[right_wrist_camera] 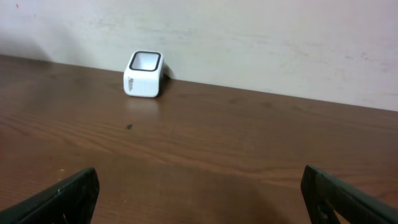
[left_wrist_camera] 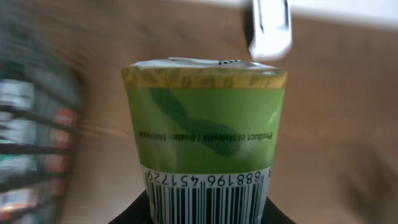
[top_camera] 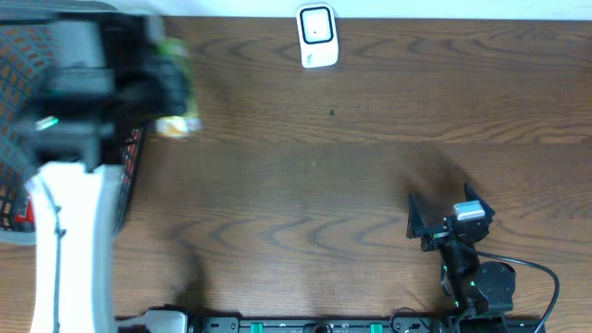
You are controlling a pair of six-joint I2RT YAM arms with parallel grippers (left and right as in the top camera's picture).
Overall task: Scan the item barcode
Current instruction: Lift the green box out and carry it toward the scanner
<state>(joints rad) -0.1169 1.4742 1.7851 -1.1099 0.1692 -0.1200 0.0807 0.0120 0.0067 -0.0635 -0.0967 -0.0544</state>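
1. The left claw [top_camera: 168, 88], upper left of the overhead view, is narrowed onto a green packet [left_wrist_camera: 205, 124], gripping the end that bears the barcode [left_wrist_camera: 205, 200].
2. The packet is over the tabletop [top_camera: 324, 166], just beside a basket [top_camera: 129, 171] at the left edge.
3. A white scanner [top_camera: 316, 35] sits at top centre.
4. The right claw [top_camera: 442, 213], lower right, gapes wide and empty.
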